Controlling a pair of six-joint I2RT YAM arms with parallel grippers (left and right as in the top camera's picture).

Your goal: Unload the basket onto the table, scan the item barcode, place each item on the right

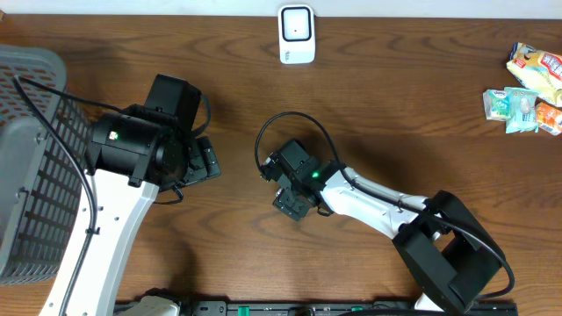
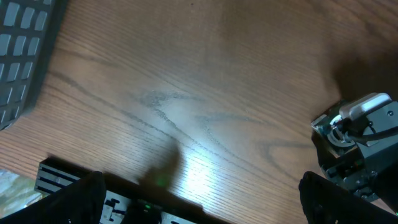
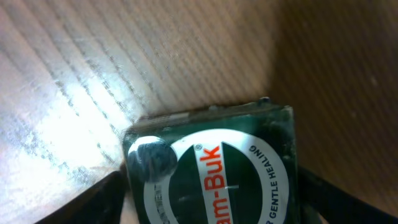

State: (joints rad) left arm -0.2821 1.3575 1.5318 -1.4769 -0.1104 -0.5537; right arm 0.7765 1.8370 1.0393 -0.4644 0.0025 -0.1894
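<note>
The item is a dark green square tin (image 3: 211, 168) with a white ring and red lettering, lying flat on the wooden table. My right gripper (image 3: 208, 193) straddles it, one finger on each side. In the overhead view the right gripper (image 1: 290, 204) sits at the table's middle and covers the tin. The white barcode scanner (image 1: 297, 33) stands at the far edge, well beyond it. My left gripper (image 1: 204, 162) hovers left of centre, open and empty; in its own view the left gripper (image 2: 199, 205) has only bare wood between its fingers.
A grey basket (image 1: 31, 167) fills the left edge and shows as the basket (image 2: 25, 56) in the left wrist view. Several snack packets (image 1: 527, 88) lie at the far right. The right arm's wrist (image 2: 360, 143) appears close on the left gripper's right.
</note>
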